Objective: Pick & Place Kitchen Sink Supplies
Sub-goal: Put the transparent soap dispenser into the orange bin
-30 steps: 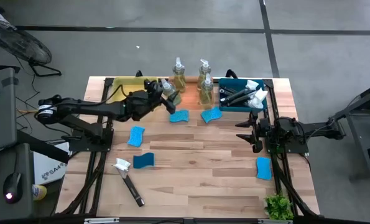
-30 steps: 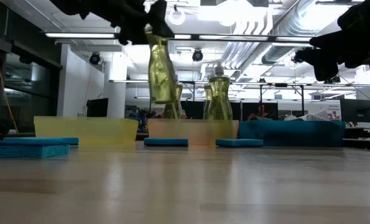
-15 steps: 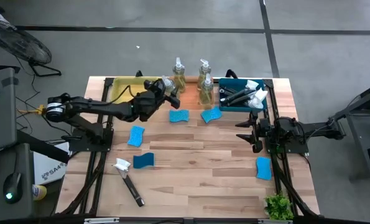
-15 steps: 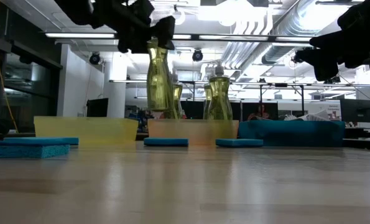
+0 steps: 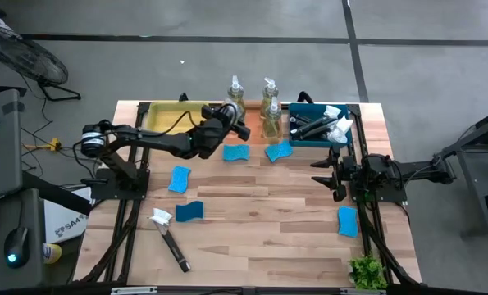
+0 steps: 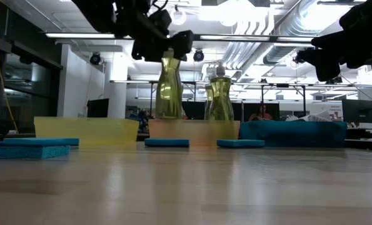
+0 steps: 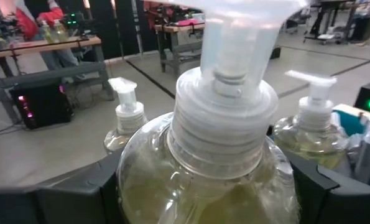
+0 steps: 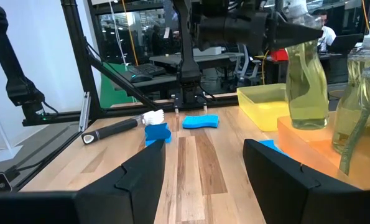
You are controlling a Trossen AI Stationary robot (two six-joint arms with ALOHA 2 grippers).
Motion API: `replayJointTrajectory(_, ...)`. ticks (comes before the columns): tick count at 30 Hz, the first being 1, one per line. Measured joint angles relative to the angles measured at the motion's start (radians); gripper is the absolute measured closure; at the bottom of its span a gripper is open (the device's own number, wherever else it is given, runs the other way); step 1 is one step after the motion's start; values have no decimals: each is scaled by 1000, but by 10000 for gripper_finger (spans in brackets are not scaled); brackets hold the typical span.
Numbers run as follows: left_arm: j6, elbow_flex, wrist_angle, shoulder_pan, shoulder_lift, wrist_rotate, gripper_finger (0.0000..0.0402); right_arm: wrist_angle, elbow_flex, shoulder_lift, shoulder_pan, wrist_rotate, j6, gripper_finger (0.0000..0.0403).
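My left gripper (image 5: pixel 224 119) is shut on a clear pump bottle of yellowish soap (image 6: pixel 169 89) and holds it over the orange tray (image 6: pixel 194 130) at the table's far side. Other soap bottles (image 5: pixel 271 120) stand in that tray. Blue wavy sponges lie flat on the wood (image 5: pixel 236 152) (image 5: pixel 180 178) (image 5: pixel 348 220). One dark-handled brush (image 5: pixel 171 242) lies near the left front, and others rest in the blue tray (image 5: pixel 316 125). My right gripper (image 5: pixel 335 175) is open and hovers over the table's right side. My left gripper pinches the bottle's shoulder (image 7: pixel 172 186) just under the ribbed cap, one finger (image 7: pixel 79 193) on each side. It comes level from the table's left. The bottle hangs upright, base (image 8: pixel 309 124) at the orange tray's rim; whether it touches the tray I cannot tell.
A yellow tray (image 5: pixel 166 115) sits left of the orange one at the far edge. A small green plant (image 5: pixel 367 271) stands at the near right corner. Bare wood (image 5: pixel 260 229) lies open in the middle and front.
My left gripper has moved toward the table's right, carrying the bottle a little farther over the orange tray. The bottle has come down somewhat and has gone from tilted to upright. The gripper has stayed shut on it.
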Motion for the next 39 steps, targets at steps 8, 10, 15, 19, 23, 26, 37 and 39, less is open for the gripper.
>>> replayJointTrajectory(8,-76,1,-1,34,54,-40,127,0,0,0,0,0,0,192)
replayJointTrajectory(10,-99,1,0,43,60,-44,127,0,0,0,0,0,0,192)
replayJointTrajectory(15,-160,1,-9,44,60,-45,127,0,0,0,0,0,0,192)
replayJointTrajectory(19,-184,1,-17,44,60,-44,127,0,0,0,0,0,0,192)
replayJointTrajectory(23,-190,2,-29,44,78,-38,126,0,0,0,0,0,0,192)
replayJointTrajectory(26,-209,1,-41,44,78,-38,126,0,0,0,0,0,0,192)
replayJointTrajectory(37,-270,1,-102,44,77,-18,126,0,0,0,0,0,0,192)
replayJointTrajectory(39,-271,1,-99,45,77,-17,126,0,0,0,0,0,0,192)
